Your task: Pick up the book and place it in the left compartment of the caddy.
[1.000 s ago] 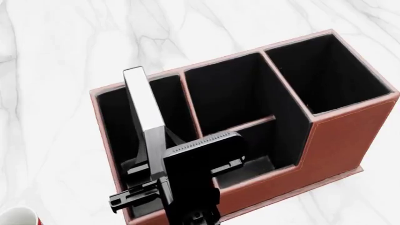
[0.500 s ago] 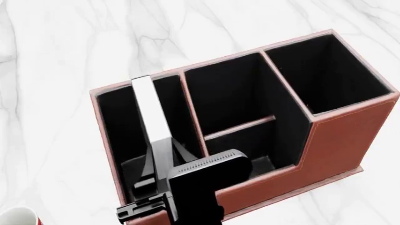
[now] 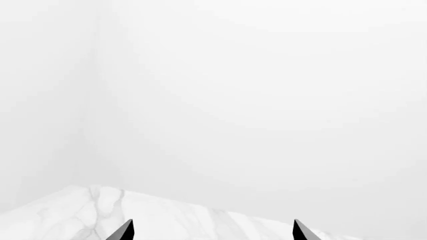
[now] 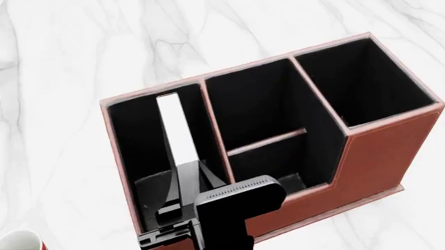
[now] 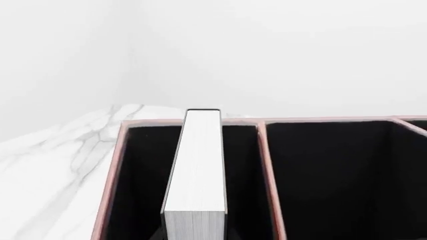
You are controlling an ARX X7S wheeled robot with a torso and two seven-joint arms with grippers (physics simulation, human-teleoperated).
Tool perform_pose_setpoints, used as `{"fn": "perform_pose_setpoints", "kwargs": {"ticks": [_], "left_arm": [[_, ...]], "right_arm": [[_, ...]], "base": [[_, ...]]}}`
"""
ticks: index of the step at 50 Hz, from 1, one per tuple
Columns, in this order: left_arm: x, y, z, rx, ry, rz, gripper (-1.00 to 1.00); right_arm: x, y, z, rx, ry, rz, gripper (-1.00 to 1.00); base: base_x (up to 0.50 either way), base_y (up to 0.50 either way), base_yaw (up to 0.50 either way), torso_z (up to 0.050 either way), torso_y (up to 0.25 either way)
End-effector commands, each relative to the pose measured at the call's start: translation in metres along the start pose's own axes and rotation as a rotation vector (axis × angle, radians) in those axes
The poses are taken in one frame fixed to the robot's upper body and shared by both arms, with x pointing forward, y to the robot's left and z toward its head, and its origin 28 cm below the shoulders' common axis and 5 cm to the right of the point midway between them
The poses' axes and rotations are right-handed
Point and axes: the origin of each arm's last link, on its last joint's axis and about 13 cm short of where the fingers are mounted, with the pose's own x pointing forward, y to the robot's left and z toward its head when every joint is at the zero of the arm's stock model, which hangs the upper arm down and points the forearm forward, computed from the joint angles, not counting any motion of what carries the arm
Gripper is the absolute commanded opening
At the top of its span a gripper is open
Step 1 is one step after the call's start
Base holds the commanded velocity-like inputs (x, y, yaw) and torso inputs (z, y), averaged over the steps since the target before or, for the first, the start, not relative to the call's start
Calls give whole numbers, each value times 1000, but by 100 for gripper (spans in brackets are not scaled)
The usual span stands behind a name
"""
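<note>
Now the book sits lower than it did a second ago: its white page edge, which stood above the caddy's back rim, has sunk until the far end is about level with that rim, and the rest lies down between the walls of the left compartment. We have been lowering it steadily across the three head views, and the right gripper has come down and towards the caddy's front wall with it.

In the right wrist view the book stands on edge, page side up, running lengthwise down the compartment with dark gaps on both sides, so it seems clear of the pink-rimmed divider. We cannot see its lower edge, so we cannot tell whether it rests on the floor yet.

Our right gripper is clamped on the book at its near end, the black fingers flanking the covers in the head view. Our left gripper shows only two dark fingertips set well apart over the marble table, holding nothing.

We judge the placing nearly done: what remains is the last of the descent, then letting go. The risk we see is the upright book tipping against a wall once freed. A red-and-white mug peeks in at the corner of the head view, well apart from the caddy.
</note>
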Motion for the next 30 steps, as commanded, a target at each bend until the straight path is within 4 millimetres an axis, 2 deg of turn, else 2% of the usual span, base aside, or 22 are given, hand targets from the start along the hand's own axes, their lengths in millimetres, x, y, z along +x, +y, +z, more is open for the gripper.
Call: {"fn": "perform_pose_setpoints", "kwargs": {"ticks": [1,30], "left_arm": [[0,0,-1,1,1,-1,100],[-1,0,1,2,-5,1,100]], "right_arm": [[3,-2,0,-36,-42,-9,-100],[7,1,-11,-21,-27,7,-100]], "base": [[0,0,0,0,0],[0,0,0,0,1]]}}
